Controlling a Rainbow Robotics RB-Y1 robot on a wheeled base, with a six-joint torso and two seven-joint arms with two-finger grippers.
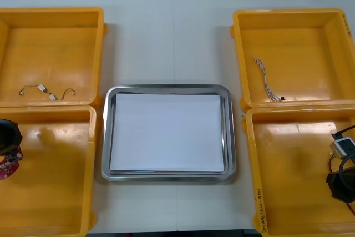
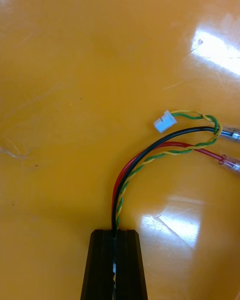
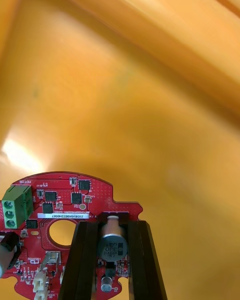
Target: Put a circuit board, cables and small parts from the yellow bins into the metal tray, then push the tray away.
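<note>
Grippers both carry loads: left gripper (image 3: pixel 111 226), left of the tray (image 1: pixel 106 137), is clenched on the board (image 3: pixel 75 200); right gripper (image 2: pixel 114 234), right of the tray, pinches the cables (image 2: pixel 165 152). Raise each load high before moving inward, so dangling cable ends clear the tray rim.

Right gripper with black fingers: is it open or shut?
Shut: the right gripper, in the near right yellow bin, pinches red, black and yellow-green cables between its fingers.

Bright light leaves white glare patches on the yellow bin (image 2: pixel 75 80) floor.
</note>
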